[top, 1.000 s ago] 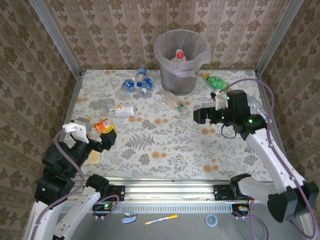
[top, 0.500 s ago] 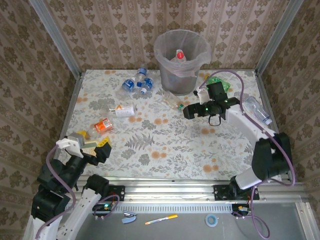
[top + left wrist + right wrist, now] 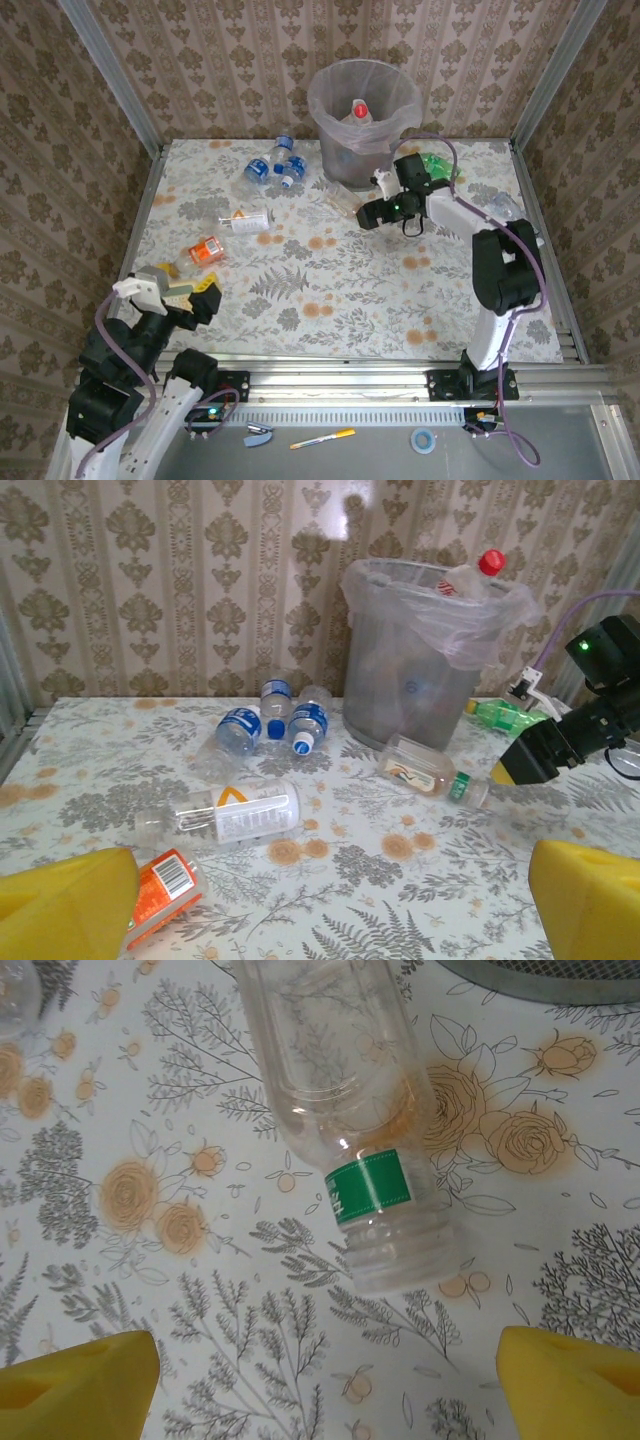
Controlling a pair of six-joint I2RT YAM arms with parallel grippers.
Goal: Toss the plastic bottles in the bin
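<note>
The bin [image 3: 362, 125] stands at the back of the table with a red-capped bottle [image 3: 358, 109] in it. A clear bottle with a green band [image 3: 345, 203] lies at its foot. My right gripper [image 3: 366, 214] is open just short of that bottle's end [image 3: 370, 1160], yellow fingertips [image 3: 75, 1385] wide apart and nothing between them. Blue-label bottles [image 3: 275, 168], a white-label bottle [image 3: 250, 220], an orange-label bottle [image 3: 203, 252] and a green bottle [image 3: 435, 163] lie loose. My left gripper [image 3: 185, 292] is open at the near left, empty, facing the bottles [image 3: 240, 815].
The bin's base [image 3: 560, 972] is close behind the green-band bottle. Another clear bottle [image 3: 503, 206] lies by the right wall, partly behind the right arm. Metal rails and patterned walls enclose the table. Bare floral tabletop [image 3: 330, 290] spreads across the middle.
The right arm swung left and back toward the bin, ending at the green-band bottle, its jaws narrowing a little. The left arm drew back from the orange-label bottle toward the near left corner.
</note>
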